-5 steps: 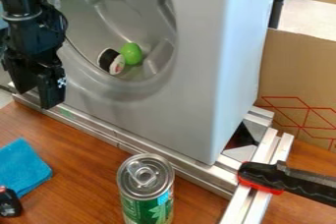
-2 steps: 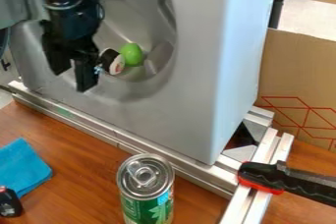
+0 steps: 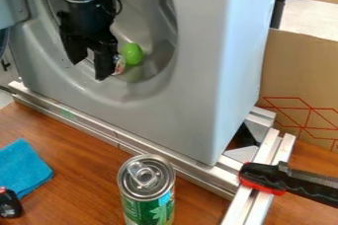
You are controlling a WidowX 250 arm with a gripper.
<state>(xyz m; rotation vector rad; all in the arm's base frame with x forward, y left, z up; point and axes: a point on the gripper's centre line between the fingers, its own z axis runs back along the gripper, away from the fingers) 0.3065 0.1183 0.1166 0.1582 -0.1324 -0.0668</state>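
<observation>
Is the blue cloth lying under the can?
No, the blue cloth lies left of the can, with bare tabletop between them.

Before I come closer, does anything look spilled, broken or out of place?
The green egg-shaped object looks odd, lying loose inside the grey housing near the black tool, not on the table. I see no spill or damage; the can stands upright.
</observation>
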